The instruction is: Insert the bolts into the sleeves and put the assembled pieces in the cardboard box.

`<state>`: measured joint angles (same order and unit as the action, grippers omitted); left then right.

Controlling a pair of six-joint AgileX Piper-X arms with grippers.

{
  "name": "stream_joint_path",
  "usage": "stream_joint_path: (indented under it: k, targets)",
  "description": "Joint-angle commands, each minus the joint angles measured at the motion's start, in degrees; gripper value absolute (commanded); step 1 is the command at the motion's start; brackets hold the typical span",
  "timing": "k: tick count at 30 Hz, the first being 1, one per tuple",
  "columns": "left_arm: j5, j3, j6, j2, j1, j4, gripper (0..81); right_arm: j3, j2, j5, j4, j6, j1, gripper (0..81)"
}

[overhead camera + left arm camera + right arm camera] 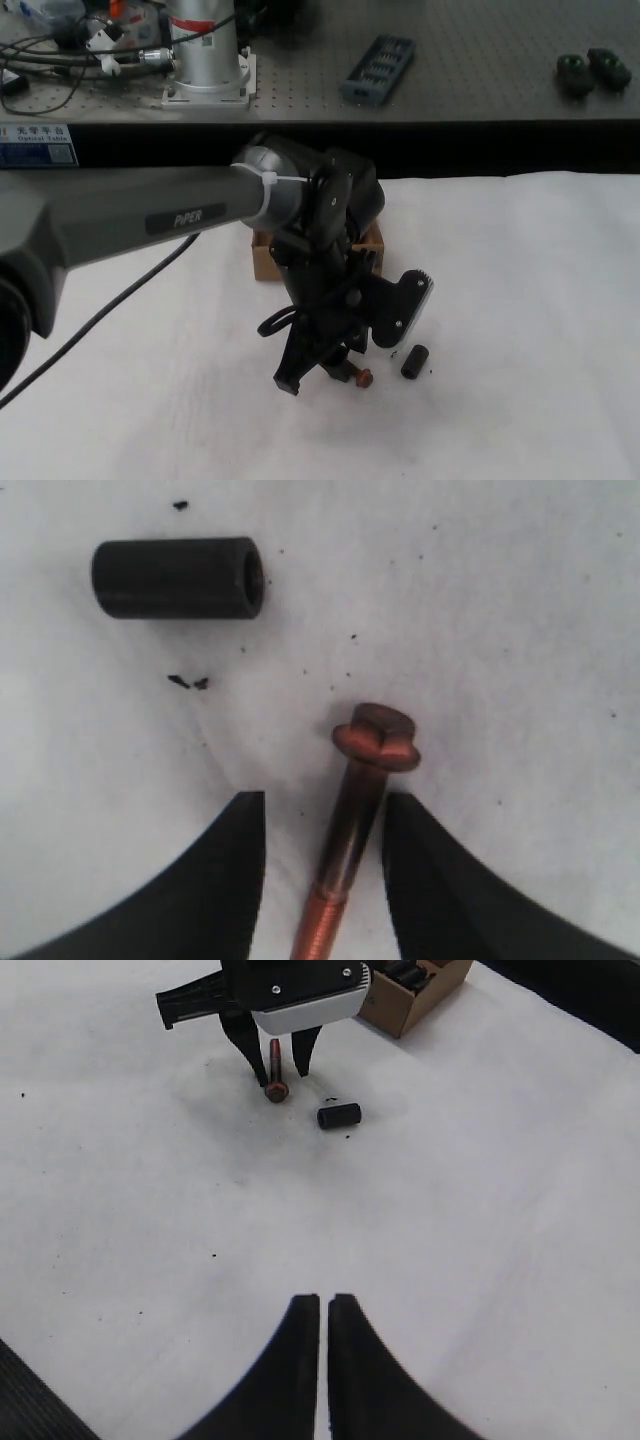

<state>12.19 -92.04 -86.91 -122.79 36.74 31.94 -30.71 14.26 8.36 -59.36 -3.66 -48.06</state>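
Behind left gripper (pixel 325 802), box (pixel 400 1015) holds dark pieces (pixel 405 972); bolt (pixel 350 830) lies between its spread jaws; right gripper's (pixel 323 1305) jaws pressed together

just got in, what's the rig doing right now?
The left gripper, open, straddles a copper-coloured bolt lying flat on the white cloth. A black sleeve lies loose beside it, not yet fitted. The right gripper hangs shut over bare cloth. The cardboard box sits beyond the left gripper.
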Motion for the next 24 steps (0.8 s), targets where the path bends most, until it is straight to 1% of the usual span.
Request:
stream_joint_path:
  k: [1,4,6,7,12,18,20,22,24]
  targets:
    - [0.22,0.30,-0.56,-0.77,0.28,1.42,29.3,-0.26,-0.44,0.11,0.63,0.01,-0.03,3.7]
    - [1.08,0.43,-0.56,-1.15,0.62,1.42,29.3,-0.26,-0.44,0.11,0.63,0.01,-0.03,3.7]
    - [2.11,0.43,-0.56,-1.14,0.82,1.42,26.2,-0.26,-0.44,0.11,0.63,0.01,-0.03,3.7]
    - [2.41,0.43,-0.56,-1.14,1.00,1.42,23.4,-0.26,-0.44,0.11,0.63,0.01,-0.03,3.7]
    - [2.54,0.43,-0.44,-1.14,1.63,1.42,0.2,-0.26,-0.44,0.11,0.63,0.01,-0.03,3.7]
    - [1.22,0.43,1.09,-0.98,2.48,0.86,0.4,-0.26,-0.44,0.11,0.63,0.01,-0.03,3.7]
    - [-0.33,0.43,5.95,-0.47,2.97,-0.56,0.4,-0.26,-0.44,0.11,0.63,0.01,-0.03,3.7]
    - [-1.60,0.43,14.64,0.74,3.30,-2.94,0.6,-0.26,-0.44,0.11,0.63,0.01,-0.03,3.7]
    - [-1.32,0.43,25.02,2.33,3.28,-5.05,0.6,-0.26,-0.44,0.11,0.63,0.01,-0.03,3.7]
